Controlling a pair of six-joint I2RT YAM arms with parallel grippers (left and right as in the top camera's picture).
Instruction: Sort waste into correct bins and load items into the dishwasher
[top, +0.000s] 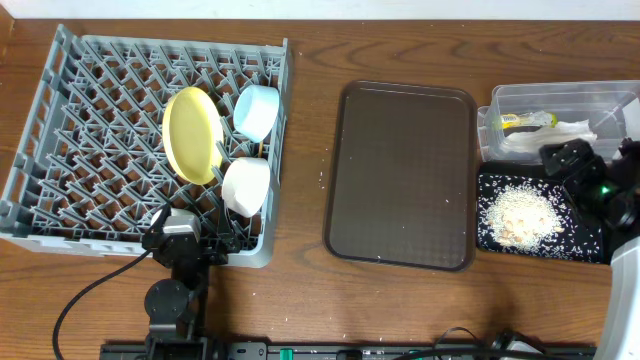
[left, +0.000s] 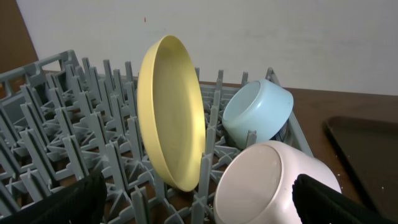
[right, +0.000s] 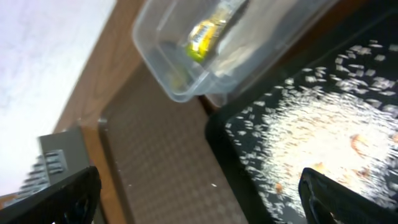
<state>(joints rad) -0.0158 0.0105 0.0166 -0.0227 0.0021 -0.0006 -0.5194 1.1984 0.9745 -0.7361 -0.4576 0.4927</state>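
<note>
Rack (top: 60, 130): grey, on the tabletop's (top: 300, 290) left.
Plate (top: 192, 134): yellow, on edge among the pegs.
Bowls: light blue bowl (top: 256, 111) just right of the plate; white bowl (top: 246, 185) nearer the front.
Brown tray (top: 402, 175): middle.
Clear tub (top: 600, 95): far right, holding wrapper (top: 525, 121) and napkin (top: 560, 133).
Black tray (top: 590, 240): touching the tub's front, crumbs (top: 522, 215) heaped inside.
Right claw (top: 575, 165): over both bins.

rack (top: 60, 130): grey lattice
plate (top: 192, 135): yellow
upper bowl (top: 256, 110): light blue
lower bowl (top: 246, 185): white
serving tray (top: 400, 170): dark brown
crumbs (top: 520, 212): beige on your black tray (top: 586, 242)
</note>
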